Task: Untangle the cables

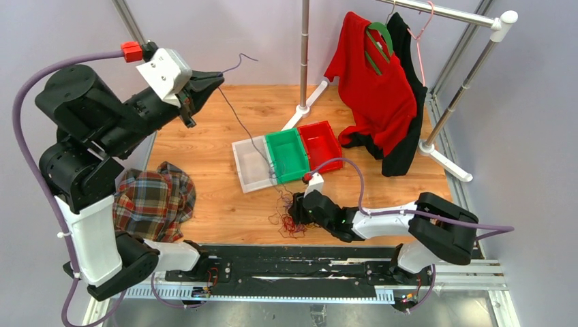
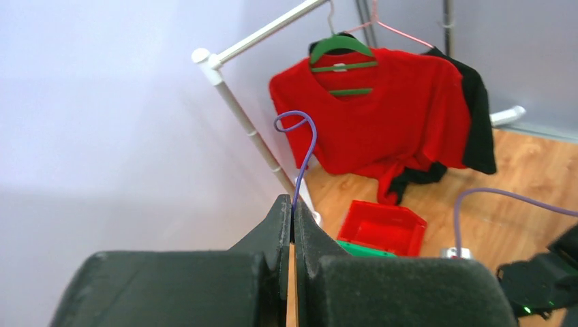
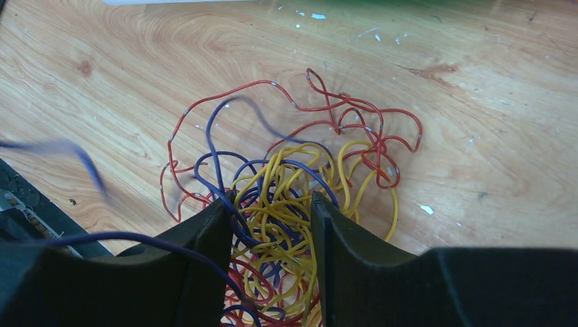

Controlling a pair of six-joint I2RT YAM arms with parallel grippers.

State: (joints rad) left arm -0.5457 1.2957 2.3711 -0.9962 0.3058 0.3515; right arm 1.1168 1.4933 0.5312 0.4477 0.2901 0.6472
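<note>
Wood-grain counter (image 1: 218, 204) runs back to pale lilac walls. Above its far left part the left fingers (image 2: 286, 219) are pressed together on a single purple cable (image 2: 305, 153), whose free end curls up past the tips while the rest slopes down through the air to the low clear bin (image 1: 251, 165). Near the front edge the right fingers (image 1: 298, 208) stand apart, straddling the heap of cables (image 3: 293, 178): yellow and dark purple strands lie between them, and red loops spread out on the wood beyond. Green (image 1: 287, 154) and red (image 1: 320, 144) bins sit side by side next to the clear one. A plaid shirt (image 1: 153, 197) lies crumpled at the left, and a red shirt (image 1: 375, 88) hangs from the garment rail (image 1: 450, 12) at the back right.
</note>
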